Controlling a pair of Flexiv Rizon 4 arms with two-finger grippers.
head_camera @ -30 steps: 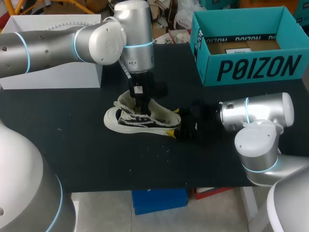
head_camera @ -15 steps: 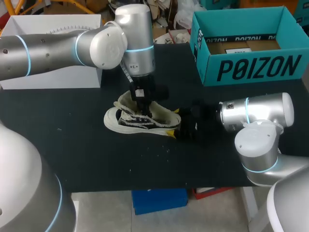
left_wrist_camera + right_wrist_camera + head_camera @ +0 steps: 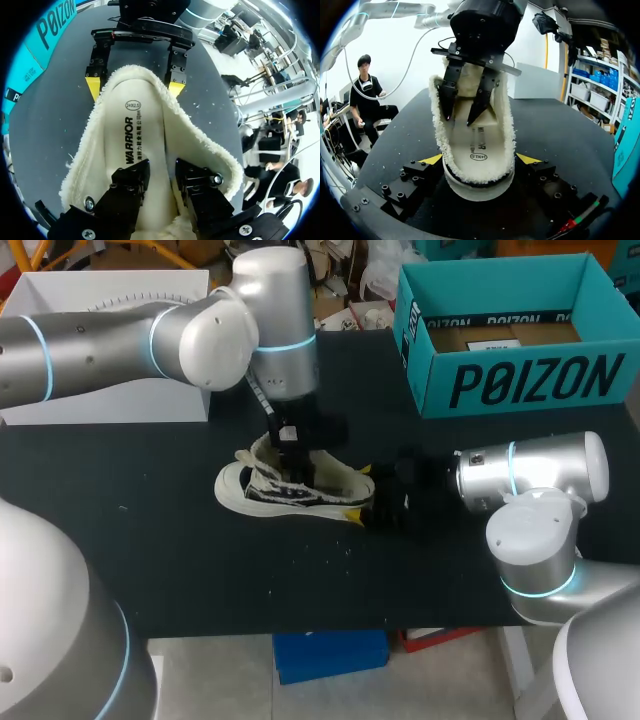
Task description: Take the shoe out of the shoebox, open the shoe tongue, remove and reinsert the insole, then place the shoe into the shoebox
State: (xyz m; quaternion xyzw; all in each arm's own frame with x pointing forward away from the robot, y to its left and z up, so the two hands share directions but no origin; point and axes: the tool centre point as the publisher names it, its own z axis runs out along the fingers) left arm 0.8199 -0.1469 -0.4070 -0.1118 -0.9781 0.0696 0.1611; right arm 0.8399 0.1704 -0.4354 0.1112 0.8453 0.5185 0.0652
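Though black-patterned outside, cream-fleeced shoe (image 3: 268, 496).

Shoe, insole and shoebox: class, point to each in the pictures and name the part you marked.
shoe (image 3: 290, 496): head view, on its patterned side.
insole (image 3: 150, 135): left wrist view, on its flat middle beside the print.
shoebox (image 3: 530, 380): head view, on its teal front wall.

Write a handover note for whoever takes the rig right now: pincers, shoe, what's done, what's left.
Left pincer: open, fingers down inside the shoe, over the insole.
Right pincer: shut on the shoe's heel; the shoe sits on the table.
Shoebox: open, at the table's far right.
Done: shoe out of the box. The insole lies in the shoe; cannot tell whether it has been out.
Left: insole step if pending, then shoe into shoebox.
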